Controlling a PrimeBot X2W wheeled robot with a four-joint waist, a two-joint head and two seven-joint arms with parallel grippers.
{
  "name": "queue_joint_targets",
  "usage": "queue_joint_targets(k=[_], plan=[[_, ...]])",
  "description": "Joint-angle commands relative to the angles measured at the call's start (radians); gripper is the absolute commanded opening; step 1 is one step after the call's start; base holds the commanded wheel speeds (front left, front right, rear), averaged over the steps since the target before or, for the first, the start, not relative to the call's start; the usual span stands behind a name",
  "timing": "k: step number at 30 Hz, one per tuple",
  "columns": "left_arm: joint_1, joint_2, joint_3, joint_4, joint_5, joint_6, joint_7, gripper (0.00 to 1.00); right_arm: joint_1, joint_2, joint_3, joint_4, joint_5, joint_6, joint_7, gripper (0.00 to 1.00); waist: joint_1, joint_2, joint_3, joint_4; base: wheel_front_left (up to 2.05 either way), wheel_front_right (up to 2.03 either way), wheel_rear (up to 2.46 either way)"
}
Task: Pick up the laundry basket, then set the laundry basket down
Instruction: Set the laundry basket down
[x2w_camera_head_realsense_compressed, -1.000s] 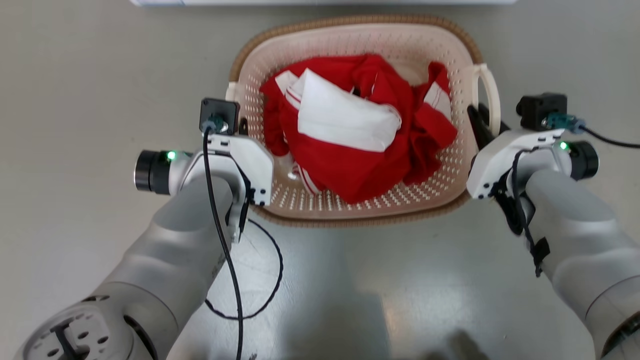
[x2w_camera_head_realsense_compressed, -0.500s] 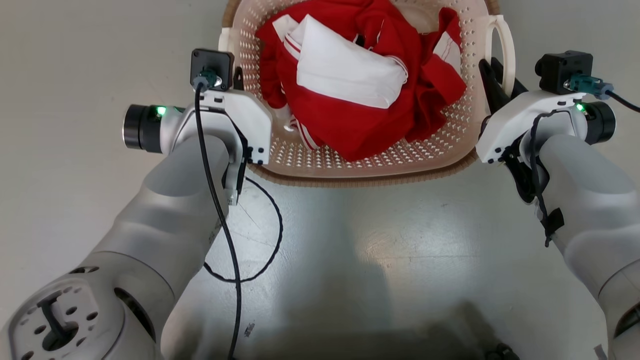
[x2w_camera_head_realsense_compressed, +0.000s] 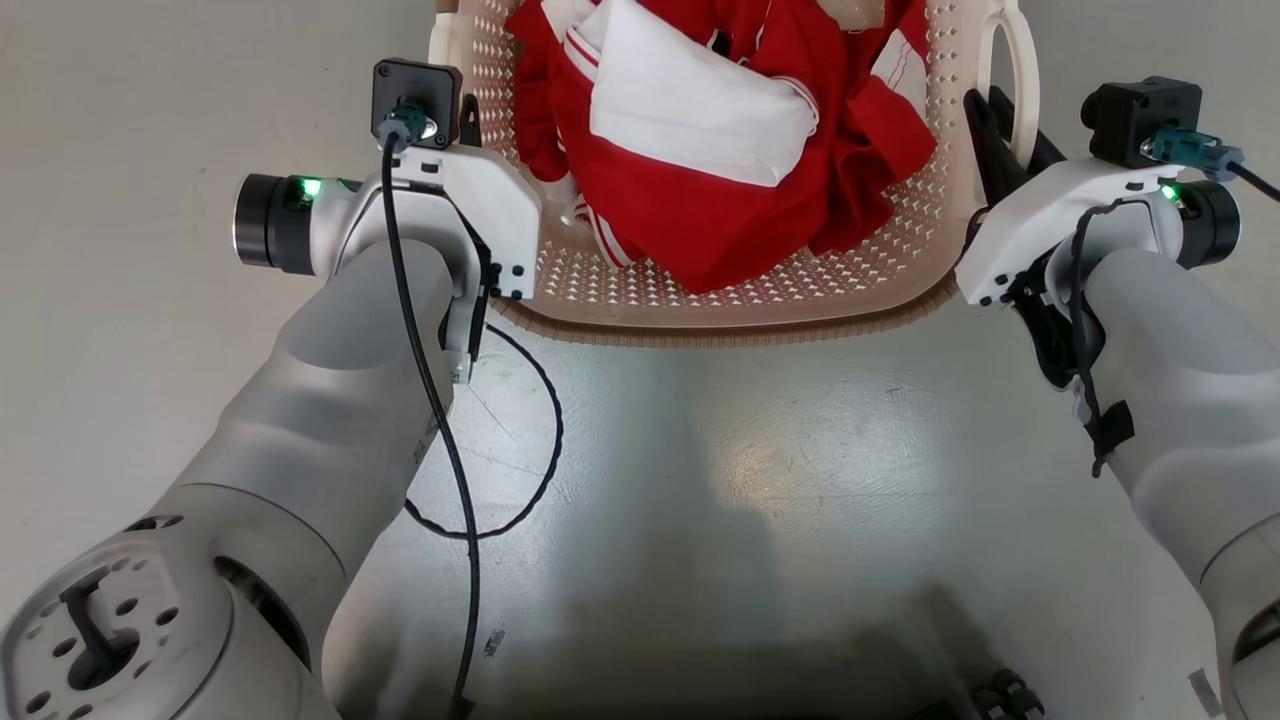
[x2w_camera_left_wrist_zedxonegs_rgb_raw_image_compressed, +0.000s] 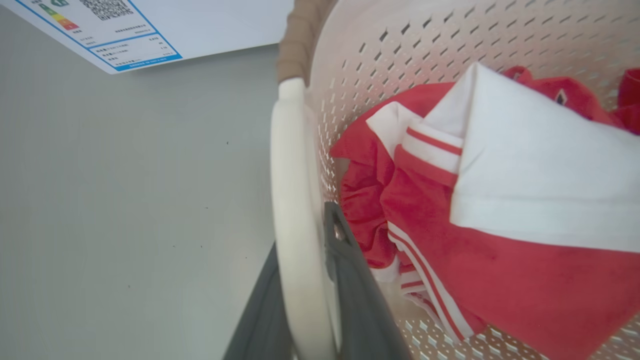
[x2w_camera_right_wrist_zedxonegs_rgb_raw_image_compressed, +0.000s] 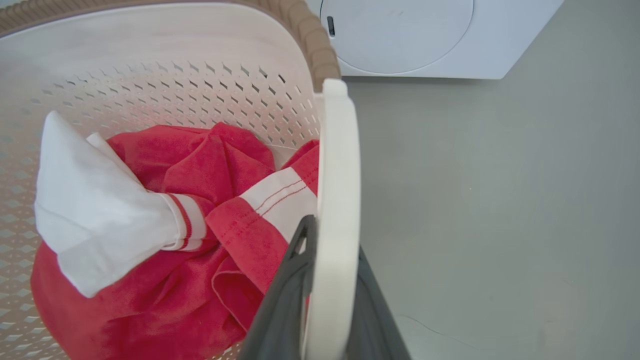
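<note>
The cream-white laundry basket (x2w_camera_head_realsense_compressed: 800, 290) with a brown rim lies at the top middle of the head view, cut off by the top edge. It holds crumpled red and white clothes (x2w_camera_head_realsense_compressed: 720, 150). My left gripper (x2w_camera_head_realsense_compressed: 465, 115) is at the basket's left side. In the left wrist view, my left gripper (x2w_camera_left_wrist_zedxonegs_rgb_raw_image_compressed: 302, 235) is shut on the white left loop handle (x2w_camera_left_wrist_zedxonegs_rgb_raw_image_compressed: 295, 200), one dark finger on each side. My right gripper (x2w_camera_head_realsense_compressed: 1000, 130) is at the basket's right side. My right gripper (x2w_camera_right_wrist_zedxonegs_rgb_raw_image_compressed: 332, 240) clamps the white right handle (x2w_camera_right_wrist_zedxonegs_rgb_raw_image_compressed: 340, 165) the same way.
A white washer (x2w_camera_right_wrist_zedxonegs_rgb_raw_image_compressed: 400, 35) stands on the grey floor (x2w_camera_head_realsense_compressed: 760, 480) beyond the basket, and its label (x2w_camera_left_wrist_zedxonegs_rgb_raw_image_compressed: 100, 30) shows in the left wrist view. A black cable (x2w_camera_head_realsense_compressed: 520, 480) loops down beside my left forearm.
The whole head view has shifted. The basket, held at both handles, now sits higher in the picture and looks slightly larger. Both grippers keep their hold.
</note>
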Motion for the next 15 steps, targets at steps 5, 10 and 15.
queue_joint_targets(k=[5, 10, 15], plan=[[-0.026, 0.004, 0.025, -0.014, 0.031, 0.007, -0.014, 0.00, 0.027, 0.014, 0.000, -0.023, -0.025, 0.008, -0.014, 0.00, -0.0001, 0.0000, 0.012, -0.003, 0.00, 0.00, 0.00], [-0.026, 0.004, 0.041, -0.014, 0.046, 0.006, -0.014, 0.00, 0.025, 0.014, -0.010, -0.023, -0.033, 0.008, -0.014, 0.00, -0.0001, 0.0000, 0.022, -0.007, 0.00, 0.00, 0.00], [-0.029, 0.004, 0.052, -0.011, 0.060, 0.006, -0.014, 0.00, 0.026, 0.018, -0.020, -0.021, -0.038, 0.008, -0.014, 0.00, -0.0001, 0.0000, 0.030, -0.012, 0.00, 0.00, 0.00]])
